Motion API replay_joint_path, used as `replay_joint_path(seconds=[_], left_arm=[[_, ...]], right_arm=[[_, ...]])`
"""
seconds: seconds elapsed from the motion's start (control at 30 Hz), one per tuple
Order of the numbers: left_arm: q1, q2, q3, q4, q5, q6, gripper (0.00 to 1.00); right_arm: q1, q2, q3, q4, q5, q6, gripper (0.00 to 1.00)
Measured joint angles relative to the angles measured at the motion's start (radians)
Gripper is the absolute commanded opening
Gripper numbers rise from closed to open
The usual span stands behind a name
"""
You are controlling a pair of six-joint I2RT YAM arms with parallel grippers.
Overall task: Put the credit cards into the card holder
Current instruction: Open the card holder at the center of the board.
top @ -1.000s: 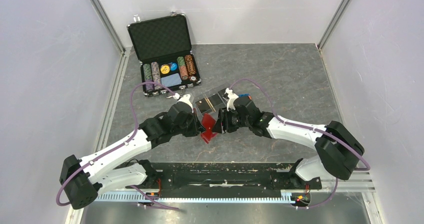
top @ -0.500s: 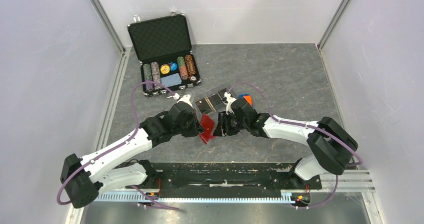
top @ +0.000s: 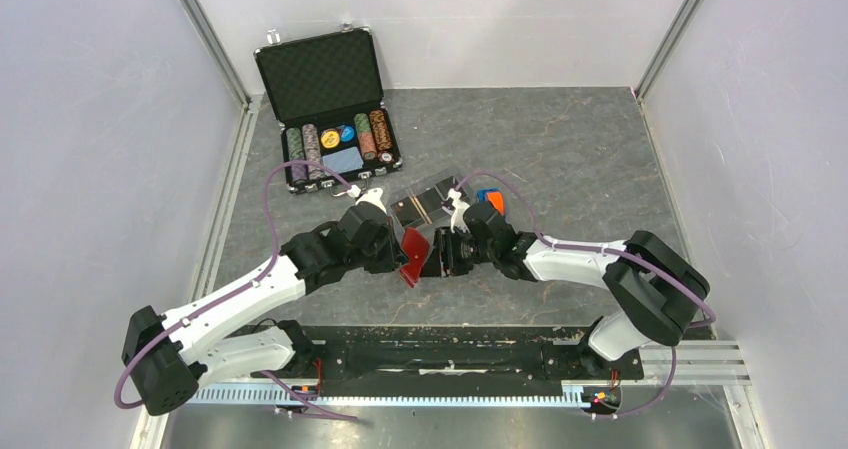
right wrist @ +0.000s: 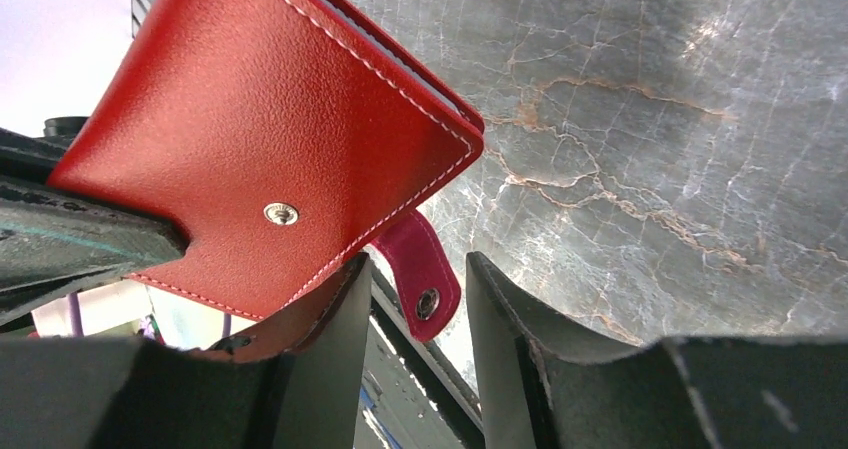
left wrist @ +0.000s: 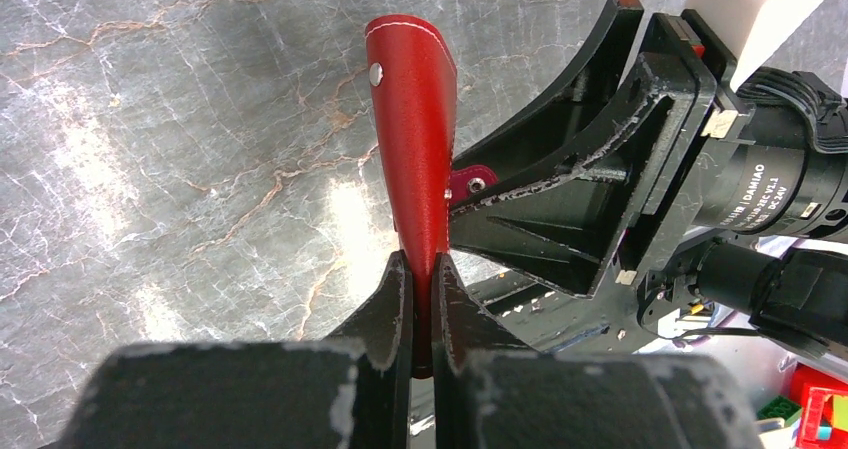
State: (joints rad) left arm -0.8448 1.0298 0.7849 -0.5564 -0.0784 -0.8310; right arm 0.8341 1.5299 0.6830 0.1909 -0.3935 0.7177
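- The card holder [top: 424,202] sits near the centre of the top view, a small clear acrylic tray on a dark base, lying flat on the grey table [top: 580,149] with its open side up.
- It lies askew, its long side running from lower left up toward upper right of the frame.
- Thin gold lines cross its dark floor; whether they are cards or dividers is too small to tell.
- Just right of the holder's right end, a blue-and-orange credit card [top: 490,198] lies flat on the table. Whether the two touch cannot be told.
- Only part of that card's blue-and-orange face shows.
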Motion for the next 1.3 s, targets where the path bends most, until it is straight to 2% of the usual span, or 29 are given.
replay_joint_path(seconds=[0.2,0.37,0.67,1.0,1.13,1.3], left_arm=[[0.0,-0.002,0.001,-0.018,-0.008,0.001,0.02],[0.0,-0.018,0.0,-0.019,-0.021,0.001,0.02],[0.0,-0.043,0.001,-0.019,-0.025,0.002,0.02],[0.0,-0.049,0.0,-0.019,-0.024,0.002,0.02],[0.0,-0.056,0.0,-0.019,-0.024,0.002,0.02],[0.0,-0.07,-0.004,-0.018,-0.024,0.002,0.02]], right_arm=[[-0.003,0.001,-0.035,0.065,-0.017,0.038,0.37],[-0.015,0.001,-0.088,0.134,-0.024,0.082,0.36],[-0.046,-0.013,-0.195,0.294,-0.038,0.185,0.48],[-0.06,-0.02,-0.275,0.576,-0.087,0.334,0.48],[-0.06,-0.016,-0.279,0.624,-0.098,0.357,0.42],[-0.06,-0.002,-0.273,0.579,-0.097,0.346,0.39]])
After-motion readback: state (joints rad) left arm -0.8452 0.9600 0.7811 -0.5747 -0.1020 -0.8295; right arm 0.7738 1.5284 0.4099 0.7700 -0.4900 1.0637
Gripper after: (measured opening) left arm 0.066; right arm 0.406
